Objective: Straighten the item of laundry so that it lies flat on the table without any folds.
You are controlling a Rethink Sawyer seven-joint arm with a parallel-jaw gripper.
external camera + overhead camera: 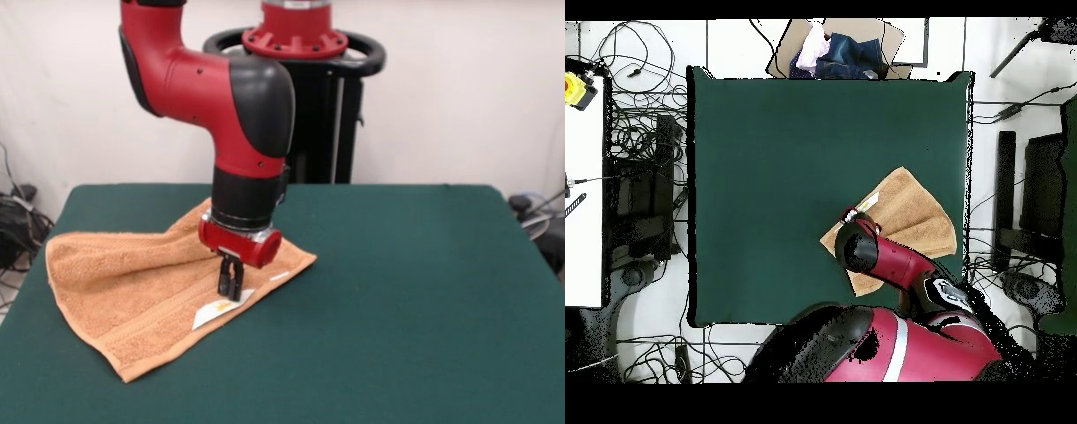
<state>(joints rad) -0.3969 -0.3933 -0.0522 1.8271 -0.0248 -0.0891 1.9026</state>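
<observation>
The orange-tan towel lies on the left part of the green table, close to its left edge. It is folded over itself, and a crease runs from its far corner toward its near edge. A white tag with yellow print sticks out at the near edge. My gripper points straight down just above the tag, with its narrow black fingers together and pinching the cloth. In the overhead view the towel sits at the table's right side, the arm covers part of it, and the gripper is at its left corner.
A cardboard box with bundled clothes stands beyond the table's top edge in the overhead view. Cables and equipment lie on the floor around the table. A white bench with a yellow object is at the left.
</observation>
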